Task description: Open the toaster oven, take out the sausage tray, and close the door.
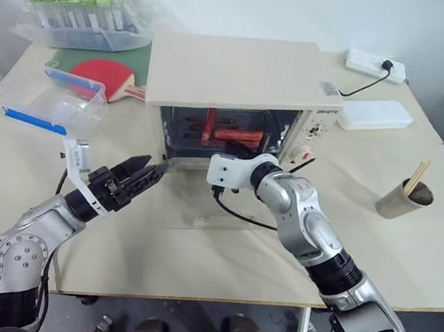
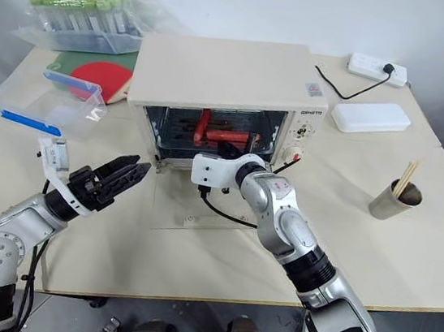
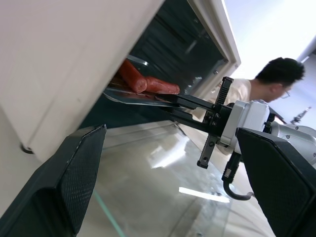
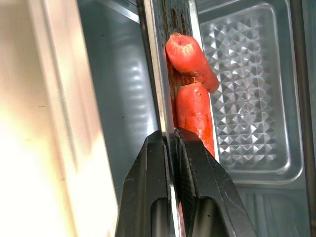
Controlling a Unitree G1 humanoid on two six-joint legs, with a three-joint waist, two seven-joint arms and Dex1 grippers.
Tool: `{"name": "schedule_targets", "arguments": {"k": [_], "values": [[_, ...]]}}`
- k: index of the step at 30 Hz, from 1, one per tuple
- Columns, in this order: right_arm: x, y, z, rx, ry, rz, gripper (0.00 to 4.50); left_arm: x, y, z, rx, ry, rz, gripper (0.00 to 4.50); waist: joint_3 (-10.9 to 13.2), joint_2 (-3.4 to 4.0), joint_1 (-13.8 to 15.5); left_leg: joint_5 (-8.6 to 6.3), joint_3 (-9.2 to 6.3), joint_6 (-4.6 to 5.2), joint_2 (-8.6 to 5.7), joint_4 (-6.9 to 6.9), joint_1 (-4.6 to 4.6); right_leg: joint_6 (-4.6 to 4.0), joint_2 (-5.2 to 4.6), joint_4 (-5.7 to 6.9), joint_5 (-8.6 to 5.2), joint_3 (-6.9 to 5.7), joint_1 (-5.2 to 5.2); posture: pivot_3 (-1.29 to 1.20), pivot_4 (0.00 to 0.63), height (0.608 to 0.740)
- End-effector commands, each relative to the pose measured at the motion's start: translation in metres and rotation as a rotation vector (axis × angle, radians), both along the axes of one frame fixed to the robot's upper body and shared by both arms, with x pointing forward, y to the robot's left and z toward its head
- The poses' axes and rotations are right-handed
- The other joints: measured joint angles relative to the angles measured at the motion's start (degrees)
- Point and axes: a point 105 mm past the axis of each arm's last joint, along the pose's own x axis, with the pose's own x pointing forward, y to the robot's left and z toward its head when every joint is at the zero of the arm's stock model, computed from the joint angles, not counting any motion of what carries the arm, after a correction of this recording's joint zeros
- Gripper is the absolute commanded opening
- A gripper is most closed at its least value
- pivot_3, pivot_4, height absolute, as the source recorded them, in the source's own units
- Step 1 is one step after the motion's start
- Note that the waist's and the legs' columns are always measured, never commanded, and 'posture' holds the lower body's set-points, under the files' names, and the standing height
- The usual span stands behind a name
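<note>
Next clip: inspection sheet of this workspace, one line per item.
Surface: light table, no spills seen.
Job's things: oven with door folded down flat; tray with two sausages at the oven mouth.
Clutter: paddle, clear box, bagged tubes, white case, cup of sticks.
Grippers: right gripper shut on the tray's rim; left gripper open, at the oven's front left corner.
Cables: black cord to a power strip; a loop under the right wrist.
Surroundings: white wall; a person in the left wrist view.

text: none legible | toaster oven [image 1: 246, 75]: small front-panel brand mark, too small to read
</note>
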Motion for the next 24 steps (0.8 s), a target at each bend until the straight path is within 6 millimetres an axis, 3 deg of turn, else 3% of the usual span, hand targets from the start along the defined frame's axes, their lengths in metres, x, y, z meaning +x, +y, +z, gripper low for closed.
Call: {"name": "schedule_targets", "arguments": {"k": [1,14,24], "values": [[-0.016,0.003,0.04,0.089,-0.109,0.054,0.0,-0.004,-0.003,0.011,-0.002,-0.038,-0.025,4.5,0.0,0.0,0.0,0.0,0.0,0.0,0.0,0.0,0.0,0.0,0.0,0.0,0.0,-0.01,0.0,0.0,0.15,0.74],[-0.034,-0.007,0.04,0.088,-0.173,0.058,0.0,-0.006,0.001,0.016,-0.034,-0.023,-0.04,4.5,0.0,0.0,0.2,0.0,0.01,0.0,-0.03,-0.02,0.0,0.0,0.0,-0.04,0.0,-0.01,0.01,0.0,0.15,0.74],[-0.062,-0.017,0.032,0.069,-0.17,0.184,0.0,-0.011,0.01,0.014,-0.033,-0.009,-0.039,4.5,0.0,0.0,1.2,-0.01,0.01,0.01,-0.05,-0.03,-0.01,0.0,0.01,-0.13,0.0,0.0,0.05,0.0,0.15,0.74]]}}
